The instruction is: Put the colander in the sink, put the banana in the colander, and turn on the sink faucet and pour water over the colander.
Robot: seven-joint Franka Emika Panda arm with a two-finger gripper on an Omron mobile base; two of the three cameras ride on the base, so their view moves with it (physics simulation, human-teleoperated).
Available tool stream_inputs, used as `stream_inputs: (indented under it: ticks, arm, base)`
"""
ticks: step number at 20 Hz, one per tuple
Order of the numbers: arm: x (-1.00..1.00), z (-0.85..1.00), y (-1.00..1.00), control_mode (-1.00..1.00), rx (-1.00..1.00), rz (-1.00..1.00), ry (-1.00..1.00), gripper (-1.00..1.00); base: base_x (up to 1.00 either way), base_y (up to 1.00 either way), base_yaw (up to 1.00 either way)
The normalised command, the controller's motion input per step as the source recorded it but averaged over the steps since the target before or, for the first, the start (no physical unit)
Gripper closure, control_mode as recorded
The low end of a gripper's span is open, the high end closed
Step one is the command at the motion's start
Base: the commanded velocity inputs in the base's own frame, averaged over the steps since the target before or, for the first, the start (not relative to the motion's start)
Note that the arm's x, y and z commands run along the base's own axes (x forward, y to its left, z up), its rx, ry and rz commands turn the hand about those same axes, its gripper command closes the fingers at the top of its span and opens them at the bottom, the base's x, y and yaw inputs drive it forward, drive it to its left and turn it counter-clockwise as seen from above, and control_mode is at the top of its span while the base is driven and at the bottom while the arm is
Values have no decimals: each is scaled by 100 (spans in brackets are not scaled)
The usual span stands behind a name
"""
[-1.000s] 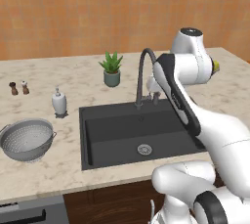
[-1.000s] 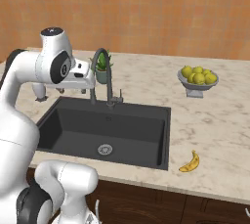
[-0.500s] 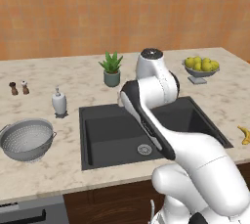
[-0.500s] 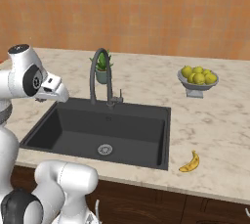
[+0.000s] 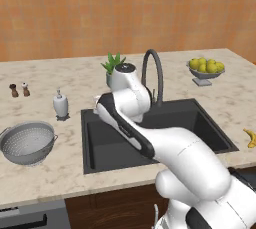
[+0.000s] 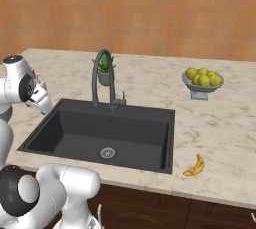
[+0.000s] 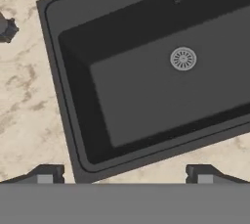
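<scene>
We are at step one — fetching the colander point(image 5: 27, 143), which rests on the counter left of the sink point(image 7: 146, 86). Our gripper point(image 7: 122, 174) hangs spread and empty above the sink's left edge; next, reach further left and descend onto the colander's rim.

I see a worktop point(image 5: 40, 173) of mottled beige stone, smooth with a soft sheen. The sink point(image 6: 165, 143) looks matt dark grey, its drain point(image 7: 183, 58) bright ribbed metal. The colander point(image 5: 27, 143) near the worktop's left front edge is dull perforated grey metal. The sink faucet point(image 6: 101, 77) is dark and satin. The banana point(image 6: 194, 166) is smooth yellow.
</scene>
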Motion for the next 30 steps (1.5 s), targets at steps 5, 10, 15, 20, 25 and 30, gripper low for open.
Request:
stream_inputs:
  ticks: [5, 10, 15, 20, 25, 30]
  arm:
    - [12, -24, 63, -100, 26, -7, 0, -100]
    - [8, -9, 65, -100, 4, -6, 0, -100]
    - [1, -1, 67, -100, 0, 0, 2, -100]
    - [4, -7, 60, -100, 0, 0, 5, -100]
    - [6, -18, 49, -100, 0, 0, 0, -100]
    - [18, -27, 40, -100, 2, 0, 3, -100]
  base:
    - [0, 0, 0]
    - [0, 0, 0]
    - [0, 0, 0]
    - [0, 0, 0]
    - [0, 0, 0]
    - [0, 0, 0]
